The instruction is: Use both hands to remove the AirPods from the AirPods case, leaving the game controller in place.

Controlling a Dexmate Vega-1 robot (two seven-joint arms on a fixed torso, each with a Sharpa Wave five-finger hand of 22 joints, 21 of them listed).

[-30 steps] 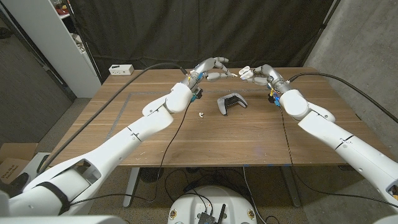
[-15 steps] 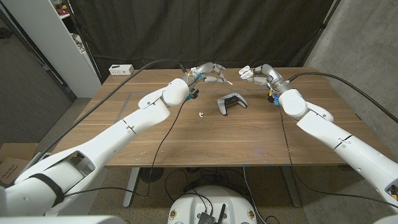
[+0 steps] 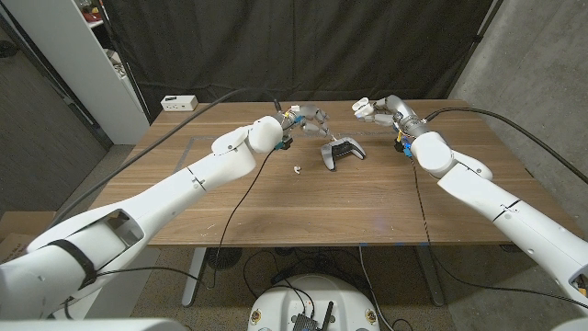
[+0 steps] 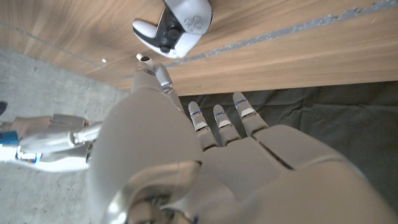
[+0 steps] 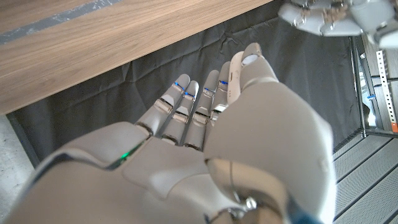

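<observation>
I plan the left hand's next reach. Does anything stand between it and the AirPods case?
Nothing visible does. In the head view the left hand and the AirPods case, held by the right hand, have only air between them; the game controller lies lower, on the table.

Small white object (image 3: 297,169) on the tabletop (image 3: 276,202), just left of the game controller (image 3: 342,152): too small to identify. Object in the right hand (image 3: 372,108), right of the controller: white, partly covered by the fingers in the head view. Left hand (image 3: 310,122), just above-left of the controller: contents of its fingertips too small to tell. Controller in the left wrist view (image 4: 174,25): cut by the frame edge.
</observation>
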